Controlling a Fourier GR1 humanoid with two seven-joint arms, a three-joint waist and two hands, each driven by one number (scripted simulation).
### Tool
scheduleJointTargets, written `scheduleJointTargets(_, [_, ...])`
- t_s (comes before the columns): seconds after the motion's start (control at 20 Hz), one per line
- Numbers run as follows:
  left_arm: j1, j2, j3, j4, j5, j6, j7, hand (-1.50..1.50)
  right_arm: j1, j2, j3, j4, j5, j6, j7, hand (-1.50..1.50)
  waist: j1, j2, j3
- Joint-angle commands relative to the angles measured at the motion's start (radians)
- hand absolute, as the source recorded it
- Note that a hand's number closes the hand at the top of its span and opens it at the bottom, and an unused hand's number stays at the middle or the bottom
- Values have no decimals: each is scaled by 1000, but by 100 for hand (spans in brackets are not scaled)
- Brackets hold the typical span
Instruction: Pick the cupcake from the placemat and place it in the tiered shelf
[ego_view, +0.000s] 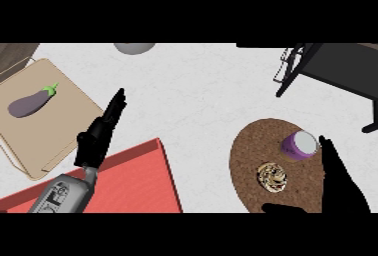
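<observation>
A cupcake (274, 176) with a pale swirled top sits on the round brown cork placemat (247, 150) at the right. A purple cup (300, 144) lies on the mat just behind it. My right hand (341, 187) is open at the mat's right edge, fingers pointing up past the cup and thumb (284, 208) stretched left below the cupcake, not touching it. The black tiered shelf (325, 65) stands at the back right. My left hand (100, 132) is open at the left, fingers straight and pointing away.
A tan cutting board (66, 120) with a purple eggplant (32, 102) lies at the far left. A red tray (140, 180) sits at the front left under my left forearm. A grey bowl (134, 47) shows at the back edge.
</observation>
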Motion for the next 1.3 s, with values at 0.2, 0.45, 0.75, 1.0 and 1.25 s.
scheduleJointTargets(0.2, [-29,9,48,32,7,-40,-7,0,-83,181,-28,95,83,123,189,-150,-7,1,1])
scheduleJointTargets(0.45, [-21,4,53,18,-12,-39,16,0,-102,249,-52,127,121,188,179,-150,-6,-1,1])
scheduleJointTargets(0.75, [51,-10,36,-76,-41,-32,33,0,-55,312,-72,152,158,209,120,-150,-6,-3,2])
scheduleJointTargets(1.0, [42,-5,65,-78,-39,-66,37,0,-51,346,-120,201,172,227,72,-150,-6,-2,2])
scheduleJointTargets(1.25, [23,-53,69,-71,-77,-28,77,0,6,392,-111,233,226,219,16,-150,-8,-2,2])
